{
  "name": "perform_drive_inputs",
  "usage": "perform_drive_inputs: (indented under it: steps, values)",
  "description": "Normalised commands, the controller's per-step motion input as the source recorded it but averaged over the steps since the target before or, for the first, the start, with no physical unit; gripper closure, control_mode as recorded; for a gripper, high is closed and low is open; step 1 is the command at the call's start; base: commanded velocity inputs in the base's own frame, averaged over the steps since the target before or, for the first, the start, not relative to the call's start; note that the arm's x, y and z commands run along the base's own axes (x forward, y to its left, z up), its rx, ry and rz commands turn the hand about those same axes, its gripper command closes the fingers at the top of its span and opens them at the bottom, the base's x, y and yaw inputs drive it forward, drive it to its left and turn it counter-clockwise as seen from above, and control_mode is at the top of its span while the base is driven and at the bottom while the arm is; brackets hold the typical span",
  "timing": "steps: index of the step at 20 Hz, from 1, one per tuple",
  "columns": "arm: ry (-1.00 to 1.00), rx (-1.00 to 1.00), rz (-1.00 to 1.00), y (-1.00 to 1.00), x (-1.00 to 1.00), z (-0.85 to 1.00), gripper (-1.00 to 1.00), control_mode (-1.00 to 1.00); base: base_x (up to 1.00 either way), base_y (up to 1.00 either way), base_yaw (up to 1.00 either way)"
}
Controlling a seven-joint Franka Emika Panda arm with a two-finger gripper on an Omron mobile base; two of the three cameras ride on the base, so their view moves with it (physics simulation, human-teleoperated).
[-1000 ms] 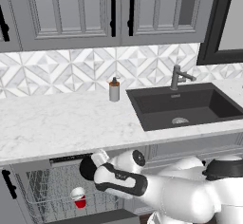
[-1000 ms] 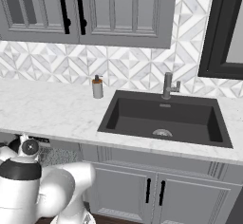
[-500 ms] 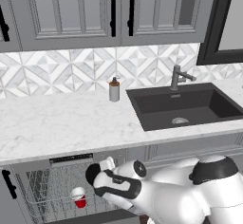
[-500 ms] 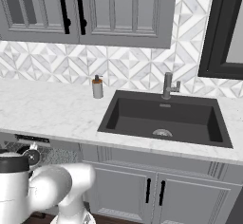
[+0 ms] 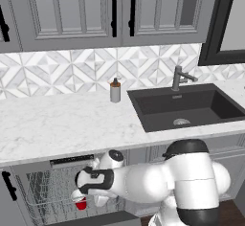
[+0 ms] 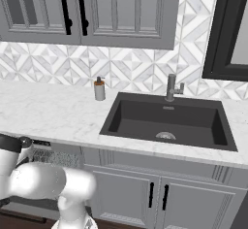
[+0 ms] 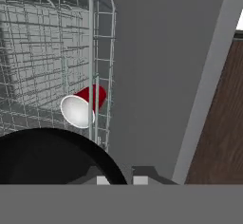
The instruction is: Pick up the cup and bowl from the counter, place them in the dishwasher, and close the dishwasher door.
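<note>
Red cup (image 7: 88, 103) stands upright inside the grey wire rack (image 7: 47, 52) of the dishwasher, its pale mouth turned toward the camera and its body close against the rack's outer wire wall. In the left base view the cup (image 5: 81, 203) sits low in the rack (image 5: 45, 191), just under the arm's wrist. The gripper (image 7: 120, 180) is clenched on the black bowl (image 7: 52, 159), whose wide dark rim fills the lower left of the hand view, hanging over the rack's near corner. Beyond the rack's edge the lowered dishwasher door (image 7: 156, 76) spreads as a flat grey panel, and past its far edge runs dark wood floor (image 7: 218, 123). Above, the white marble counter (image 5: 62, 124) overhangs the open dishwasher (image 5: 52, 186), leaving the arm a low gap to work in. A soap bottle (image 5: 115, 90) stands near the dark sink (image 5: 184, 106), well apart from the arm.
</note>
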Motion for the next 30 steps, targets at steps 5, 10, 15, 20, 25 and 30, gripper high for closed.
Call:
perform_drive_inputs:
  steps: [5,10,15,20,25,30]
  values:
    - [0.0,-0.11,0.0,0.13,0.27,-0.56,1.0,-1.0,0.0,0.0,0.0]
    - [0.02,-0.1,0.0,0.08,0.4,-0.64,1.0,-1.0,0.0,0.0,0.0]
    - [0.05,-0.09,0.0,0.11,0.26,-0.65,1.0,-1.0,0.0,0.0,0.0]
    - [0.2,-0.02,0.01,0.24,0.16,-0.5,1.0,-1.0,0.0,0.0,0.0]
    - [0.15,0.0,0.05,0.43,0.0,-0.6,1.0,-1.0,0.0,0.0,0.0]
    - [0.01,-0.01,0.1,0.38,0.0,-0.52,1.0,-1.0,0.0,0.0,0.0]
